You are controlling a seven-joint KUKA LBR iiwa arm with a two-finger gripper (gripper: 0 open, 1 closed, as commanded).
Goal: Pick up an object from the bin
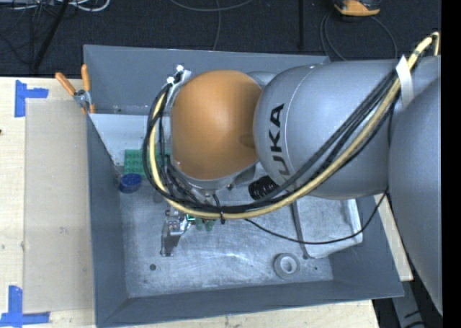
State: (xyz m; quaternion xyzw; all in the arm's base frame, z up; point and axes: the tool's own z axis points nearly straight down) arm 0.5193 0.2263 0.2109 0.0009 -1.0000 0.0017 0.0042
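Note:
My gripper (170, 238) hangs low over the bin floor, left of centre, under the arm's orange dome. Nothing lies directly beneath it that I can make out. A green block (133, 158) rests against the left wall, up and to the left of the gripper, partly hidden by the cables. Just below the block sits a small blue round cap (130, 183). A grey ring (286, 265) lies flat on the floor near the front wall, to the gripper's right.
A pale flat sheet-like packet (328, 227) lies on the right side of the floor, half under the arm. The arm and its cables cover the back and middle of the bin. A tiny dark speck (153, 267) marks the floor below the gripper.

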